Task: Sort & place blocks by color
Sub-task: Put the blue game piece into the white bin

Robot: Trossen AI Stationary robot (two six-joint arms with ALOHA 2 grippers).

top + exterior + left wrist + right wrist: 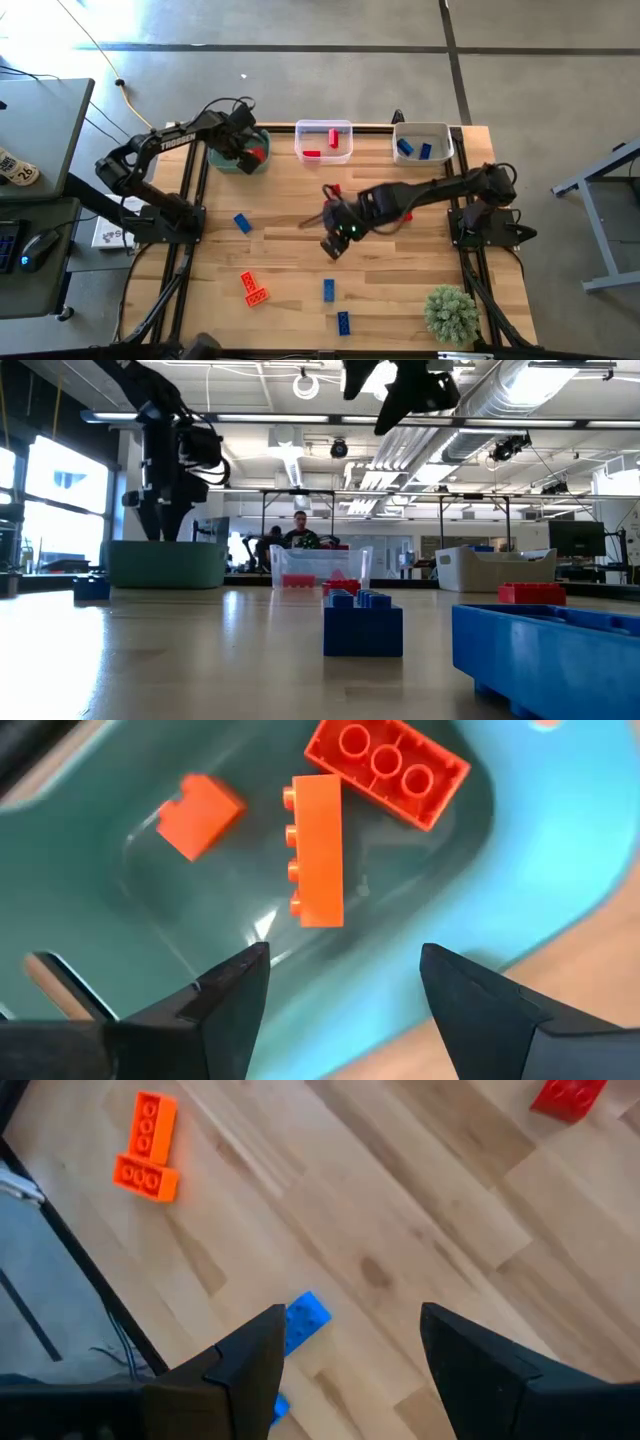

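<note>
My left jaws hang apart, empty, over the green bin (520,870), orange blocks (318,850) inside. My right jaws, apart above the counter (420,1230), could nudge the blue block (303,1316) aside descending.

Orange blocks (318,850) are seen in a green bin (520,870); blue blocks (328,290) and pale striped wood table (290,250) are shown

Overhead, table-level, two close wrist views, shared table (290,250)

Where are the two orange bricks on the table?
In the high view, the orange bricks lie touching at the table's front left, between two blue bricks.
</note>
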